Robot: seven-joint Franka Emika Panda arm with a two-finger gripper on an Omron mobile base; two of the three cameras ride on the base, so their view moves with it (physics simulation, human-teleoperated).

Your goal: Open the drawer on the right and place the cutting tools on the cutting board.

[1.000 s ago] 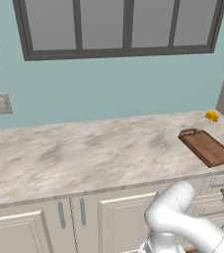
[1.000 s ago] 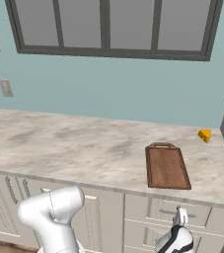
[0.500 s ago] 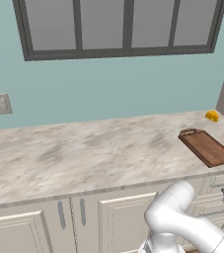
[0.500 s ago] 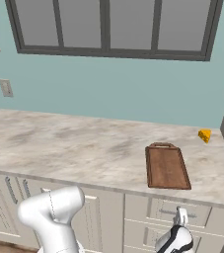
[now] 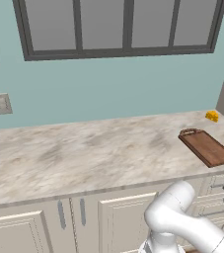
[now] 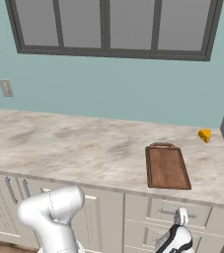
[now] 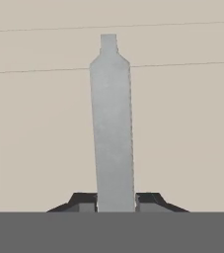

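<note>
now tool point(image 7: 115, 200) grips drawer handle point(image 7: 112, 128).

The counter point(image 5: 84, 153) looks like polished, veined marble, the cutting board point(image 6: 167, 167) at its three-o'clock end is matt reddish-brown wood, the drawer point(image 6: 182, 213) front below is smooth cream paint with a dull grey metal-looking handle point(image 7: 112, 123), and the wall point(image 5: 108, 89) is flat matt teal.

The gripper point(image 7: 115, 201) sits against the drawer point(image 6: 176, 212) front, its handle point(image 7: 112, 123) between the fingers. Above it, the cutting board point(image 6: 167, 167) lies on the counter point(image 6: 74, 148), the cheese wedge point(image 6: 205, 135) beyond.
</note>
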